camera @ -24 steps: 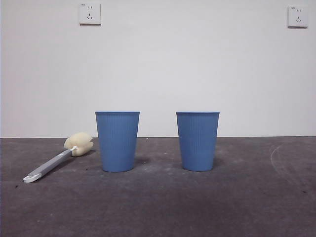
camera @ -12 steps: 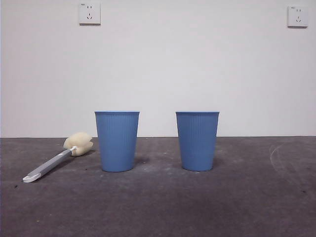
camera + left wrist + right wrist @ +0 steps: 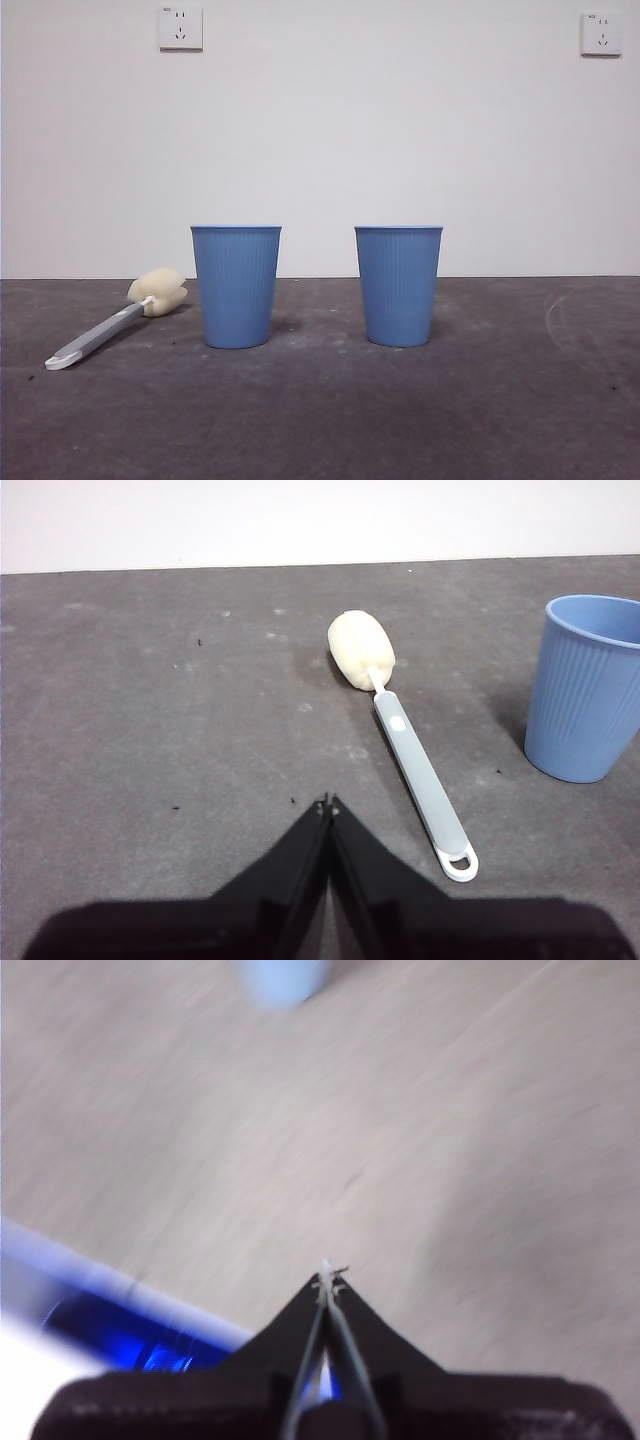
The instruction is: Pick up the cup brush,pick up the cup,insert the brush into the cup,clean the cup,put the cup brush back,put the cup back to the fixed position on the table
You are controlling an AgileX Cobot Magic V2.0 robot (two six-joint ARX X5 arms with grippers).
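The cup brush [image 3: 115, 320] lies flat on the table [image 3: 320, 420] at the left, its cream sponge head toward the wall. In the left wrist view the cup brush [image 3: 405, 740] lies just ahead of my left gripper [image 3: 327, 802], which is shut and empty, hovering short of the handle's end. Two blue ribbed cups stand upright: the left cup [image 3: 236, 286] beside the brush, also seen as a cup [image 3: 583, 688] in the left wrist view, and the right cup [image 3: 398, 285]. My right gripper [image 3: 327, 1278] is shut and empty in a blurred view; neither arm shows in the front view.
A white wall with two sockets [image 3: 181, 27] rises behind the table. The right wrist view is blurred, showing a pale surface, a pale blue blob [image 3: 282, 980] and a blue strip [image 3: 110, 1325] that I cannot identify.
The brush and both cups have not moved on the table. The whole front picture has shifted a pixel or two leftward.
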